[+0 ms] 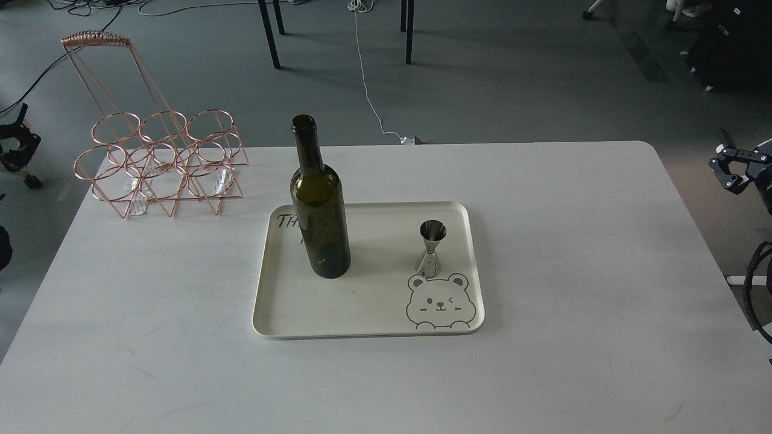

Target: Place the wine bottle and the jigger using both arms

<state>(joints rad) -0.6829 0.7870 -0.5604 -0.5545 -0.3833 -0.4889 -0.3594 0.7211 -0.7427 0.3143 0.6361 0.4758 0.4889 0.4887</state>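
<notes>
The wine bottle, dark olive-green with a long neck, stands upright on the left half of a cream tray. The jigger, a small silver hourglass cup, stands upright on the tray's right half, just above a printed bear face. My left gripper is at the far left edge of the view, beyond the table and well away from the bottle; it is dark and partly cut off. My right gripper hangs off the table's right side, far from the jigger, its fingers apart and holding nothing.
A rose-gold wire rack with several rings and a tall handle stands at the table's back left corner. The white table runs wide around the tray. Beyond the far edge are chair legs and a white cable on the floor.
</notes>
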